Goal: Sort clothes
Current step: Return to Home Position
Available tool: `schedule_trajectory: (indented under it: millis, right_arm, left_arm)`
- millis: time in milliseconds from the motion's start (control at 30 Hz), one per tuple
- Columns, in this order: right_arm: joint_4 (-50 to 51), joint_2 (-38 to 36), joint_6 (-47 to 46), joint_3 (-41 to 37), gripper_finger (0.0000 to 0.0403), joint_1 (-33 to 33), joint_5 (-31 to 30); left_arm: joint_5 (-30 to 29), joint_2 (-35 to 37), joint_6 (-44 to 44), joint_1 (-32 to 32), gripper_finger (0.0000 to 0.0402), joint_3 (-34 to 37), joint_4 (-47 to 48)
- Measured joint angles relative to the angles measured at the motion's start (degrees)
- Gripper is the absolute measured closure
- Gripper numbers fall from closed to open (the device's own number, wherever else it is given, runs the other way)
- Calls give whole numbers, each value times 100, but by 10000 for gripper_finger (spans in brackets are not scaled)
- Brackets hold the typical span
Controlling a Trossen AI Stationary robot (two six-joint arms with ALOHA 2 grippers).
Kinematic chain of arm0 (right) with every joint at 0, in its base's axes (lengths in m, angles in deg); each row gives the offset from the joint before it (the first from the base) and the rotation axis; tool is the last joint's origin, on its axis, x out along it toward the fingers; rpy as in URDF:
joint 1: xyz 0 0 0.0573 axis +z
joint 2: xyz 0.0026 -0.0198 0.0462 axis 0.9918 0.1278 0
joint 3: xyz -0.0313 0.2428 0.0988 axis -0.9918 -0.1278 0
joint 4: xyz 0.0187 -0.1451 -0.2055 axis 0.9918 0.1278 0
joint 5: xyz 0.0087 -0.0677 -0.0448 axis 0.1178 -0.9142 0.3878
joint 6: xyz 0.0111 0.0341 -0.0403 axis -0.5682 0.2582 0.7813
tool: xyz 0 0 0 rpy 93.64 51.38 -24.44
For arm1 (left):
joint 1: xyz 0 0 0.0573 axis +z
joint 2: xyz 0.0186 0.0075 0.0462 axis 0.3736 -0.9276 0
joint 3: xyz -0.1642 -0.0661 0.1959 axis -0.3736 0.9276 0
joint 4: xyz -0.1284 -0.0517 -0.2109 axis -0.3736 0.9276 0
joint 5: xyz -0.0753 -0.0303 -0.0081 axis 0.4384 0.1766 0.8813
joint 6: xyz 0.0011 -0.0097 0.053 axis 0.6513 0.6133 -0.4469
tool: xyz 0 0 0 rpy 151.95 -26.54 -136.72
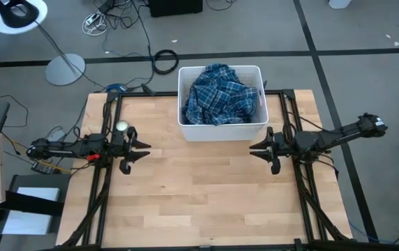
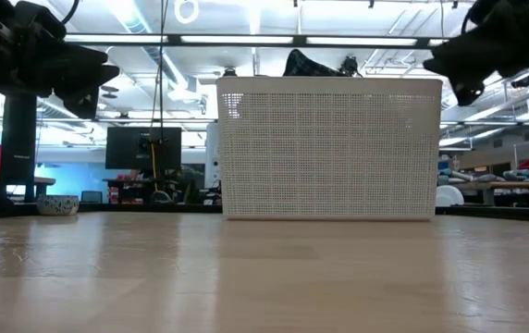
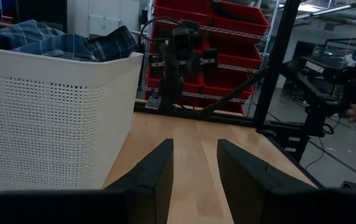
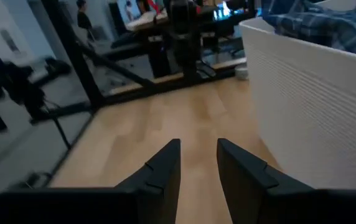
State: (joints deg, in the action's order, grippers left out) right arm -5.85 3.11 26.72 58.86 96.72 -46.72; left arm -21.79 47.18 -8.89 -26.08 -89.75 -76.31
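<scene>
Your left hand [image 1: 146, 151] hangs over the left side of the bench [image 1: 199, 202], fingers parted to a moderate gap and gripping nothing. In its own wrist view the left hand [image 3: 195, 146] shows only bare wood between the two dark fingers. Your right hand [image 1: 261, 152] mirrors it over the right side, also moderately open and empty, and the right wrist view shows the same for that hand [image 4: 198, 144]. Both hands point inward toward each other, well apart, and neither touches cloth, bin or bench.

You will find the blue-white plaid shirt [image 1: 220, 94] crumpled in the white bin [image 1: 220, 131], filling most of it. It heaps above the rim, as the left wrist view shows [image 3: 47, 40] and the right wrist view too [image 4: 327, 28]. From bench height only a dark fold [image 2: 315, 65] pokes over the bin's top edge. You cannot tell what lies beneath it, since the plaid covers everything.

Look for the bin at the middle of the bench's far edge, standing upright with its perforated wall [image 2: 329, 148] facing the low camera. It sits ahead of the two hands and between them, near each but touching neither.

Beyond the bench, the left wrist view takes in shelves of red storage bins [image 3: 228, 25], and cables [image 1: 163, 59] lie on the grey floor behind the bin.
</scene>
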Motion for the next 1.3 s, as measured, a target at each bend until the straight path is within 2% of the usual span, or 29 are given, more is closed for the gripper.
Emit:
schedule_trajectory:
  millis: [100, 233, 367, 500, 600, 767, 933, 1067, 1300]
  right_arm:
    - [657, -318, 173, 0, 297, 272, -406]
    - [1287, -840, 106, 0, 297, 403, -657]
    - [1640, -1576, 87, 2, 296, 287, -624]
    - [2718, -2430, -24, 9, 298, 61, -543]
    - [3161, -2476, -146, 85, 301, -93, -294]
    - [3122, -2490, -85, 52, 308, -192, 296]
    - [3092, -2488, 3, 48, 317, -194, 23]
    - [2430, -2488, 112, -106, 326, -194, 173]
    - [734, -2442, 4, -1097, 330, -199, 474]
  left_arm:
    - [0, 0, 1, 0, 273, 0, -16]
    - [0, 0, 1, 0, 273, 0, -18]
    - [-2, 0, 0, 0, 273, 0, -20]
    - [0, 0, 1, 0, 273, 0, -18]
    - [0, -2, 2, 0, 273, 0, -18]
    - [-7, -2, 2, 0, 273, -9, -84]
    - [-13, -2, 0, 0, 273, -9, -155]
    - [-13, 0, 0, 0, 273, -9, -178]
    - [-23, 0, 2, 0, 273, -9, -177]
